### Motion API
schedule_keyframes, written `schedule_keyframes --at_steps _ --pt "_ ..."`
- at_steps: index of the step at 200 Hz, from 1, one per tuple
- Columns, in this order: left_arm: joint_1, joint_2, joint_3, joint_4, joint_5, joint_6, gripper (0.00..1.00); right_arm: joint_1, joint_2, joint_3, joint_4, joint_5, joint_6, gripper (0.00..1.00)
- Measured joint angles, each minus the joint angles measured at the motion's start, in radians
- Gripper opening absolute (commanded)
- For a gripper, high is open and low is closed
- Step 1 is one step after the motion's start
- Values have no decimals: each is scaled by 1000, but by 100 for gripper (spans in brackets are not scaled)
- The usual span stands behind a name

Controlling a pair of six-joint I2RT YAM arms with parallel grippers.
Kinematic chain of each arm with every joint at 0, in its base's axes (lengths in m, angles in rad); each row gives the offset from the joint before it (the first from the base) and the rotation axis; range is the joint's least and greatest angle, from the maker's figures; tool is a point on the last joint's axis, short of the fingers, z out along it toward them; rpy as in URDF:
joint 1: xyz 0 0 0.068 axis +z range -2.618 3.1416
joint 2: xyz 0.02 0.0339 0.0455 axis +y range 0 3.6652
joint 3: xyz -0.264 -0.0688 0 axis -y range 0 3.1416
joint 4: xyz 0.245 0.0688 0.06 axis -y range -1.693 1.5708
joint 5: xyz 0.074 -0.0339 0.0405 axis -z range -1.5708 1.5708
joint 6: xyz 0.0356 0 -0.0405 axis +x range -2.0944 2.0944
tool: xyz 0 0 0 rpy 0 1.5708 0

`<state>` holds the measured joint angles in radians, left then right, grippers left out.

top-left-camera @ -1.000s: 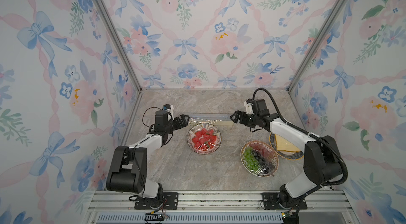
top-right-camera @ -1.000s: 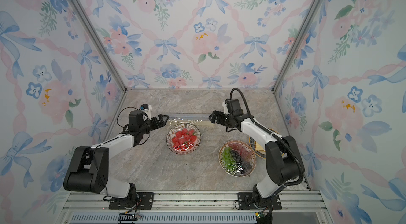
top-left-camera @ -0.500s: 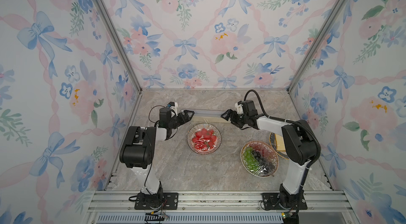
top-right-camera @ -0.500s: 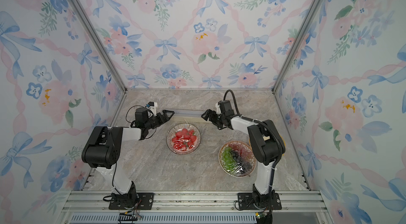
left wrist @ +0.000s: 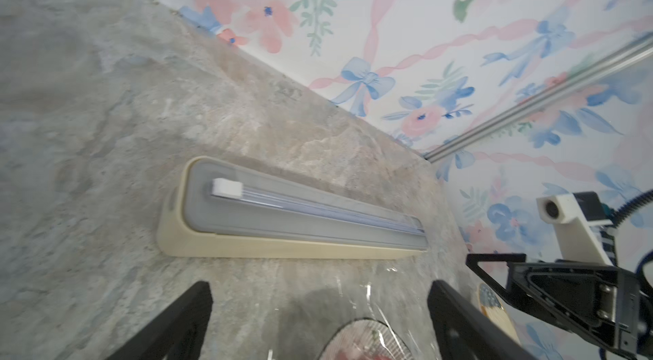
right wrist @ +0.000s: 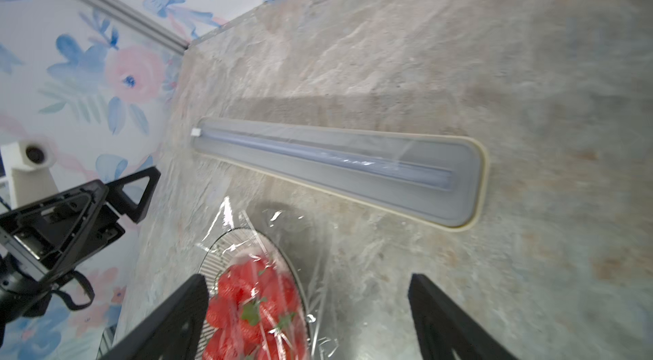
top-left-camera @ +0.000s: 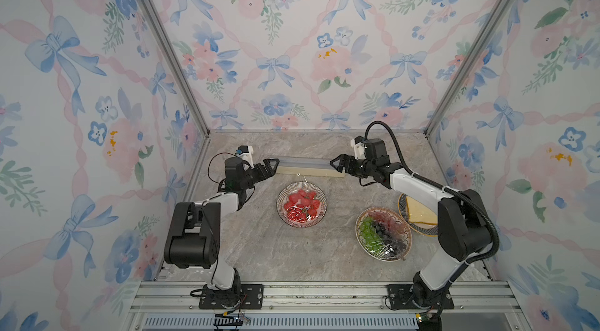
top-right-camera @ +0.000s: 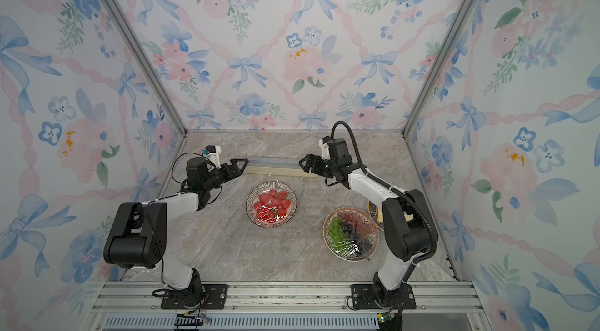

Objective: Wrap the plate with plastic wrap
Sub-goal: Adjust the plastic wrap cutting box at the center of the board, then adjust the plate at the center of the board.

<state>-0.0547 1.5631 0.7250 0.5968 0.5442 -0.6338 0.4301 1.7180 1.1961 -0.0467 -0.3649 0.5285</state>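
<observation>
At the box's left end, the left gripper (top-left-camera: pixel 271 165) is hovering with its fingers (left wrist: pixel 190 308) spread wide and gripping nothing. The long cream box (top-left-camera: pixel 305 168) is lying flat, its long axis running straight from one gripper to the other, with a white cutter slide (left wrist: pixel 227 188) sitting at its left end. Just off the box's middle, on the side toward the robot's bases, the strawberry plate (top-left-camera: pixel 302 224) is sitting under the plastic wrap (right wrist: pixel 226 213). The wrap's loose edges are sticking up toward the box, and I cannot tell whether the film is joined to the roll. At the box's right end, the right gripper (top-left-camera: pixel 337 162) is hovering equally wide and empty. Both arms are looking equally near the plate, so tucking the loose film is probably calling for both.
</observation>
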Motion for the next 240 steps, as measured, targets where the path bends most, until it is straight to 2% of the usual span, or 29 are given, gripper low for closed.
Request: schedule_keyframes --at_steps 27,49,94,143,180,240 --pt "-82 -41 -2 0 67 25 82 92 27 18 -5 -33 -26 90" --pt "-120 -2 -3 -9 106 37 79 132 93 60 -6 -51 -34 90" --pt "-156 111 -1 -36 146 73 80 136 211 134 -26 -63 -51 89" --pt "-161 178 10 -87 105 150 80 136 266 152 -69 -77 -74 90" --pt "-161 188 21 -164 62 201 81 135 292 152 -129 -81 -96 90" --pt "-161 158 -26 -241 86 190 81 137 289 122 -154 -150 -95 89"
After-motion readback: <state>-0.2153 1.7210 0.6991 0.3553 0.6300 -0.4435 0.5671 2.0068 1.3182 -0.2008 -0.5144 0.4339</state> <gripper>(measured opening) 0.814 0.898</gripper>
